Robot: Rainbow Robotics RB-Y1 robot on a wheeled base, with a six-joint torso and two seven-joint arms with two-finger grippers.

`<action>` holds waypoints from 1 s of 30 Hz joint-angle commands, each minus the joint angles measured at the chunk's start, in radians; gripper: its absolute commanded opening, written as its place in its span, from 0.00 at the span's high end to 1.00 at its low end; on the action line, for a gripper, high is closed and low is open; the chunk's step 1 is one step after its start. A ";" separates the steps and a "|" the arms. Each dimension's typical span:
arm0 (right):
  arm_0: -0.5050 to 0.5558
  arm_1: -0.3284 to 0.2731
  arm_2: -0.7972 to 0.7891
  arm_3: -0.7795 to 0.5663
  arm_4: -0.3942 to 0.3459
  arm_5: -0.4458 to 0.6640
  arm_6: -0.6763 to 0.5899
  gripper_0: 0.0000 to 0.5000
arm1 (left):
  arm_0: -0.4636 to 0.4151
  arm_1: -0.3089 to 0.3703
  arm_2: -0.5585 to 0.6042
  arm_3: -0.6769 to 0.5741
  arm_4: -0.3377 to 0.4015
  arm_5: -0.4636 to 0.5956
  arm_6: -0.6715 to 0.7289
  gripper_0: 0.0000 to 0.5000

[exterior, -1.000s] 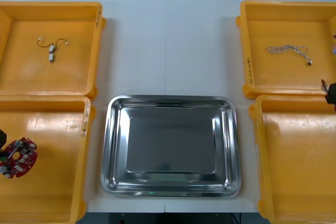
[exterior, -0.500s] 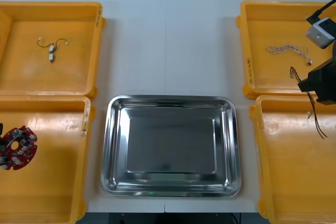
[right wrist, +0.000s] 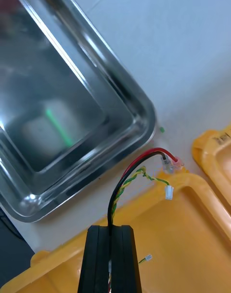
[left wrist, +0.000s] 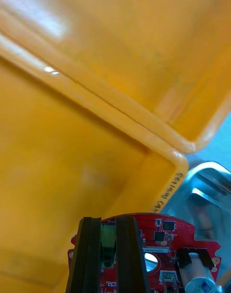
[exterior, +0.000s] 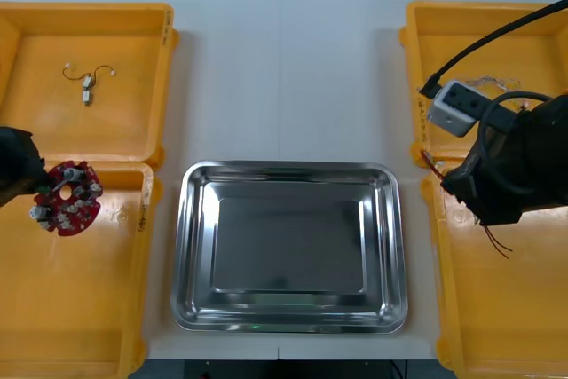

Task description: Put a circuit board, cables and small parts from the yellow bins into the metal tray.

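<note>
Left gripper is clamped tight on the green connector block on the round red circuit board, with one black finger on each side of that block. The board hangs over the far end of the near-left yellow bin, out at the nine o'clock side of the metal tray. Over on the other side, the right gripper is pinched shut on the red and yellow cable. It's at the tray's two o'clock, above the tray-side corner of the near-right yellow bin, and the connectors dangle just past the fingertips. The tray itself sits bare and shiny at dead centre. At eleven o'clock from the tray, a small cable lies in the far-left yellow bin.
</note>
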 commanded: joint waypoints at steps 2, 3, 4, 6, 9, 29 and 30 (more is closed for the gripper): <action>-0.061 0.026 0.076 -0.060 -0.024 0.004 0.047 1.00 | -0.118 0.072 -0.105 -0.031 0.016 0.008 -0.107 1.00; -0.070 0.036 0.087 -0.063 -0.027 0.004 0.047 1.00 | -0.138 0.081 -0.131 -0.026 0.024 0.008 -0.101 1.00; -0.077 0.049 0.097 -0.062 -0.029 0.004 0.047 1.00 | -0.157 0.092 -0.155 -0.015 0.035 0.008 -0.096 1.00; -0.090 0.069 0.119 -0.062 -0.029 0.004 0.049 1.00 | -0.188 0.105 -0.190 0.002 0.050 0.008 -0.087 1.00; -0.108 0.099 0.166 -0.062 -0.015 0.004 0.055 1.00 | -0.232 0.113 -0.240 0.025 0.062 0.008 -0.070 1.00; -0.097 0.214 0.508 -0.062 0.284 0.004 0.125 1.00 | -0.451 0.095 -0.602 0.077 -0.014 0.008 0.276 1.00; -0.094 0.213 0.516 -0.062 0.290 0.004 0.127 1.00 | -0.454 0.090 -0.612 0.080 -0.020 0.008 0.285 1.00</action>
